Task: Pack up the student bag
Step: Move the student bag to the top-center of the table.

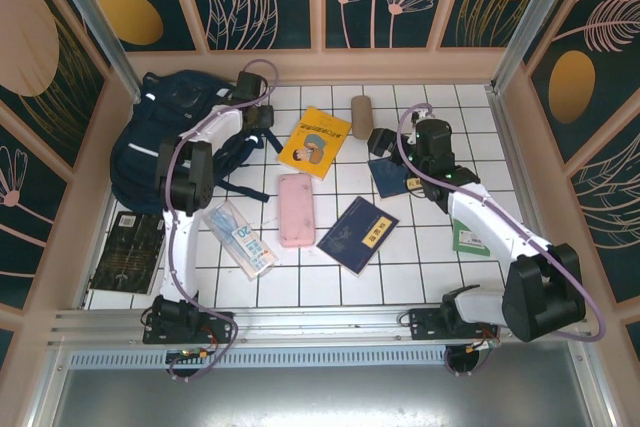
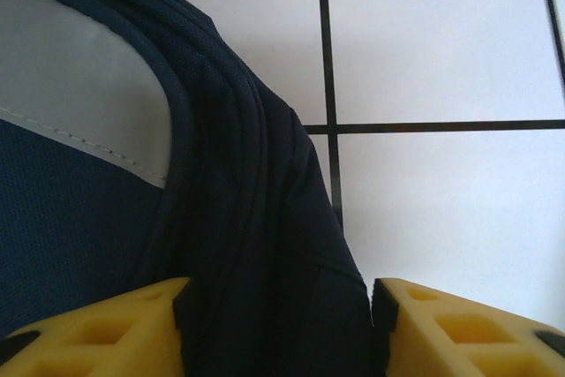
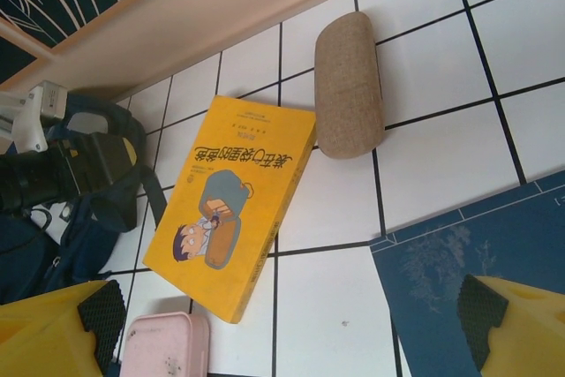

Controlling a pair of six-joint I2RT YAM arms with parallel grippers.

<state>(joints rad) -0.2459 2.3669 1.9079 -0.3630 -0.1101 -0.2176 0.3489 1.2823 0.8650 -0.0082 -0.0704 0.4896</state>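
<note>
Looking from above: finding the large navy-blue fabric student bag (image 1: 160, 142) lying in the far-left corner of the white-tiled counter (image 1: 420, 267), tight against the wooden side wall (image 1: 95, 162). Placing the left end effector (image 1: 256, 113) at the bag's right edge, with bare tiles just beyond it towards a yellow paperback book (image 1: 314, 142). Noting open tiles along the near edge too.

Through the left wrist: closing on a dark fold of the bag between yellow fingers (image 2: 106, 324), pads still apart, bare white tile to the right.

Through the right wrist: spread wide with nothing held, the right end effector (image 3: 291, 317) well apart from the bag, above a dark-blue printed booklet (image 3: 494, 245), near a tan felt pouch (image 3: 350, 86).
</note>
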